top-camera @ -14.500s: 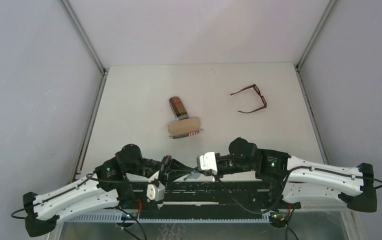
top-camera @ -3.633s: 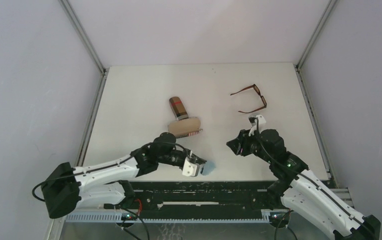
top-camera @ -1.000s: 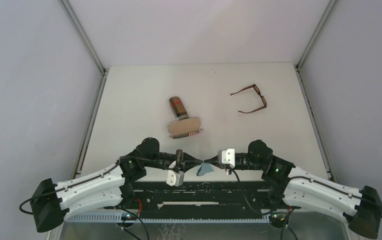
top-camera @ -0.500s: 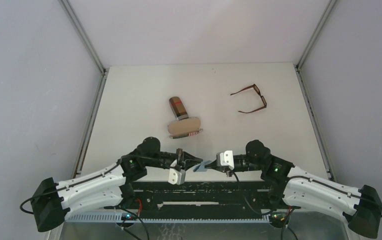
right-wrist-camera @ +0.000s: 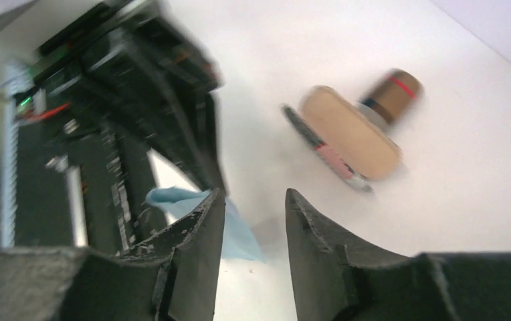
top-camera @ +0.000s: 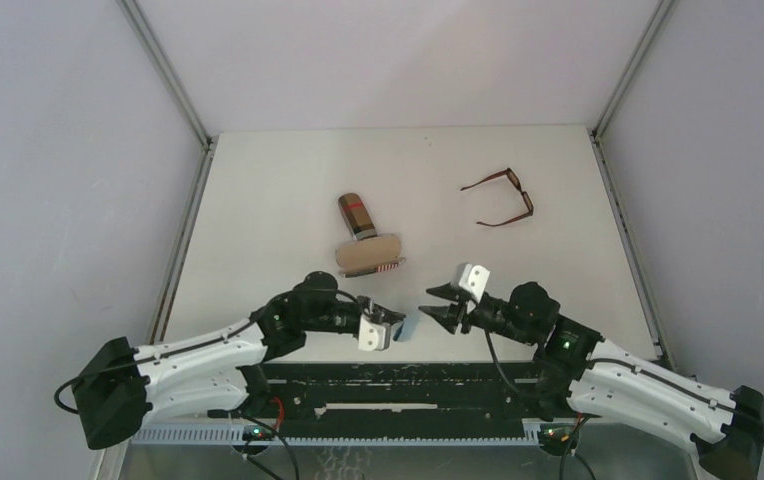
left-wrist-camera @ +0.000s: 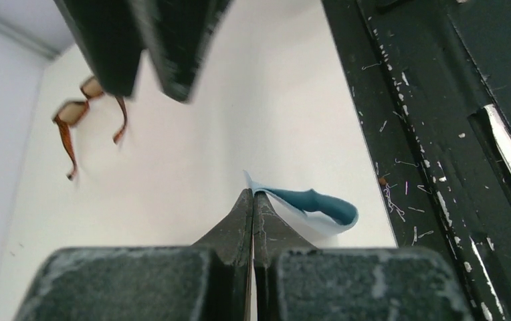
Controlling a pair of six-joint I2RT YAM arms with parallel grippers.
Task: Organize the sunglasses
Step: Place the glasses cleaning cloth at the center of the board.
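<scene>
The dark brown sunglasses (top-camera: 503,198) lie unfolded at the far right of the table, and also show in the left wrist view (left-wrist-camera: 82,114). My left gripper (top-camera: 392,323) is shut on a corner of a light blue cloth (left-wrist-camera: 310,204) low over the table's near edge (left-wrist-camera: 253,194). My right gripper (top-camera: 440,305) is open and empty, just right of the left one. In the right wrist view its fingers (right-wrist-camera: 253,197) stand apart, with the cloth (right-wrist-camera: 192,200) behind the left finger.
A tan oval case (top-camera: 368,253) lies mid-table on a striped flag-print case whose edge (top-camera: 390,265) shows beneath it. A brown case with a red band (top-camera: 356,215) lies just behind. The black rail (top-camera: 408,375) runs along the near edge.
My right gripper has let go of the cloth, opened and risen away toward the far right. My left gripper keeps hold of the cloth and has shifted slightly right.
</scene>
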